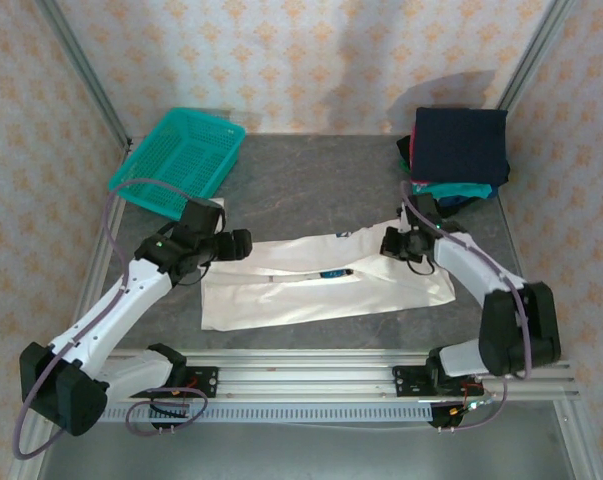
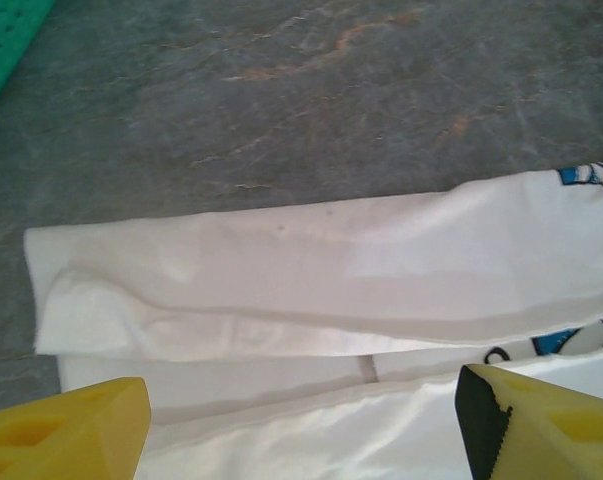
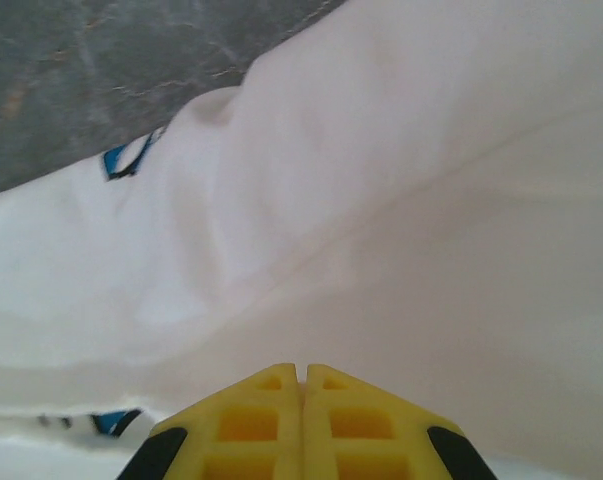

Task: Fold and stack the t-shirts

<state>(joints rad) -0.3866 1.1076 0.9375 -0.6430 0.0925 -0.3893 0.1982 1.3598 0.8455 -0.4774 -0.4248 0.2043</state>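
A white t-shirt point(image 1: 321, 290) with a small blue print lies on the grey table as a long strip, folded lengthwise. In the left wrist view its left end point(image 2: 311, 270) shows layered folds. My left gripper point(image 1: 243, 245) hovers over that end, its yellow fingers wide open point(image 2: 296, 415) with only cloth below them. My right gripper point(image 1: 389, 243) is at the shirt's upper right edge. Its jaws are shut point(image 3: 302, 372) on a pinch of the white cloth point(image 3: 381, 200), which creases toward them. A stack of folded t-shirts point(image 1: 459, 145), navy on top with teal and red below, sits at the back right.
A teal mesh basket point(image 1: 181, 160) stands at the back left, its corner point(image 2: 6, 40) in the left wrist view. Bare grey table point(image 1: 311, 190) lies between basket and stack. Metal frame posts rise at both back corners, and a rail runs along the near edge.
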